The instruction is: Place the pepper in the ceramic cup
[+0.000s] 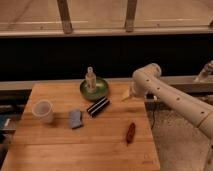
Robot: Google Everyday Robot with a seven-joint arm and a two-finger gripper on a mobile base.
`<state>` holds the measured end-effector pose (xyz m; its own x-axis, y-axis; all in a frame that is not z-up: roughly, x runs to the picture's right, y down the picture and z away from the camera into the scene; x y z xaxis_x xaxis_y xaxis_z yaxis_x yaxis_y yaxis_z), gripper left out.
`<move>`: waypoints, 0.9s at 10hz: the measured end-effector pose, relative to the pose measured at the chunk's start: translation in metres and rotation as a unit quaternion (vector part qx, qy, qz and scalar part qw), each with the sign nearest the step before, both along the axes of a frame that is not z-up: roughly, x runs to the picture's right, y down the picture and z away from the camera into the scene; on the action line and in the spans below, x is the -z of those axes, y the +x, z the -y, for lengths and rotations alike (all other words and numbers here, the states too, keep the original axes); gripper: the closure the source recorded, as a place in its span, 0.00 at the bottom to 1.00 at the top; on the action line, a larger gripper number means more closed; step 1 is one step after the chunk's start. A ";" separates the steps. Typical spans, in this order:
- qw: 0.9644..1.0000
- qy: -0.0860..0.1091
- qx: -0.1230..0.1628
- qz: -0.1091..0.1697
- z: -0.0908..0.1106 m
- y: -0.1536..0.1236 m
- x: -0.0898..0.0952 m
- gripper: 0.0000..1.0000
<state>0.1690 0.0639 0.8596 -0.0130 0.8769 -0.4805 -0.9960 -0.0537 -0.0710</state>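
Note:
The dark-red chili pepper (130,133) lies on the wooden table (60,150) near its right edge, toward the front. The off-white ceramic cup (43,111) stands upright at the table's left side. My gripper (126,95) is at the end of the white arm, above the table's back right part, right of the green bowl. It is well behind the pepper and far to the right of the cup. It holds nothing that I can see.
A green bowl (102,92) with a pale bottle (90,79) in it stands at the back middle. A black ribbed block (98,106) and a small blue-grey object (75,118) lie mid-table. The white arm (170,97) reaches in from the right.

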 end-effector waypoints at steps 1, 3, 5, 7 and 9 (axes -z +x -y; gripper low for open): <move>1.000 0.000 0.000 0.000 0.000 0.000 0.000 0.24; 1.000 0.000 0.000 0.000 0.000 0.000 0.000 0.24; 1.000 0.001 0.003 -0.001 0.001 0.000 0.000 0.24; 0.999 -0.020 0.025 -0.025 0.004 -0.004 -0.002 0.24; 0.993 -0.053 0.064 -0.079 -0.007 -0.018 -0.001 0.24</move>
<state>0.1509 0.0711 0.8601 0.0116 0.8207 -0.5712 -0.9934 0.0745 0.0869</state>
